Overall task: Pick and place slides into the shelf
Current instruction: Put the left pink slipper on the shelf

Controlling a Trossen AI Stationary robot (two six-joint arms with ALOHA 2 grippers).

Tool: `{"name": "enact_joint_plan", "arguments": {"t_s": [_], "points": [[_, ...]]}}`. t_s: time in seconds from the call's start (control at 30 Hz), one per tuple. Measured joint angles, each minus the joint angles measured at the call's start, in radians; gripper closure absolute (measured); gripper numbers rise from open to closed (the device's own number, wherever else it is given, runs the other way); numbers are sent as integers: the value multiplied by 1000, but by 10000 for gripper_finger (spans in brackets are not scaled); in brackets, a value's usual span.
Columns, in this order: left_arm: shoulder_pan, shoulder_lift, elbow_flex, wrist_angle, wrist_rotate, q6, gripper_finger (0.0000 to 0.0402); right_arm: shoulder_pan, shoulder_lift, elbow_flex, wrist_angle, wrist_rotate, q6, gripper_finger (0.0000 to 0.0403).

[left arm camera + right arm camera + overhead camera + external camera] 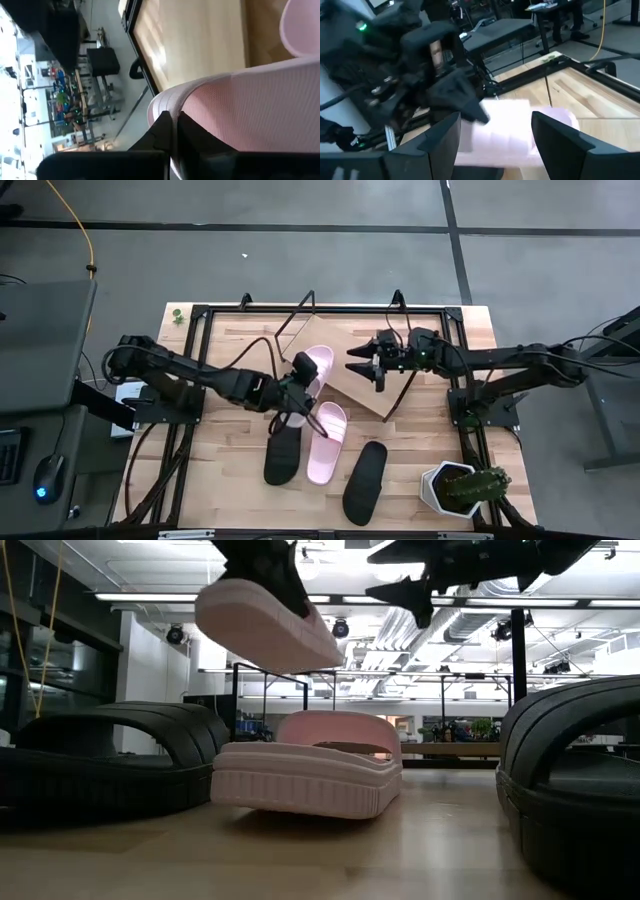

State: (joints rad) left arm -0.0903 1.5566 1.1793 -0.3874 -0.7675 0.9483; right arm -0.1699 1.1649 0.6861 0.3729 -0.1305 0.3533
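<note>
Left gripper clamped shut on a pale pink slide, held up off the table beside the lower-left end of the shelf; the same slide seen from the low view lifted well clear of the wood, tilted, sole facing down. In the left wrist view, dark fingertips pressed tight against the pink strap. Right gripper hanging over the shelf's upper edge, jaws spread wide, nothing between them, pointing toward the held slide; in its own wrist view, two dark fingers well apart with the pink slide and the left arm beyond them. Second pink slide flat on the table in front of the shelf, flanked by a black slide just beside it on the left and another black slide nearer the front edge on the right. Small potted cactus at the table's front right corner. No slide resting on the shelf board.
</note>
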Motion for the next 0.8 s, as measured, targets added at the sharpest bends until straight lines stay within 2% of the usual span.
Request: {"name": "enact_joint_plan", "arguments": {"t_s": [0.33,0.53,0.67,0.8], "points": [[144,0,0,26,158,26,401,10,-111,0,-145,4,-23,169],[212,0,0,86,195,96,401,29,-120,0,-152,4,-41,169],[254,0,0,106,281,133,401,29,-120,0,-152,4,-41,169],[294,0,0,98,310,146,401,29,-120,0,-152,4,-48,169]]}}
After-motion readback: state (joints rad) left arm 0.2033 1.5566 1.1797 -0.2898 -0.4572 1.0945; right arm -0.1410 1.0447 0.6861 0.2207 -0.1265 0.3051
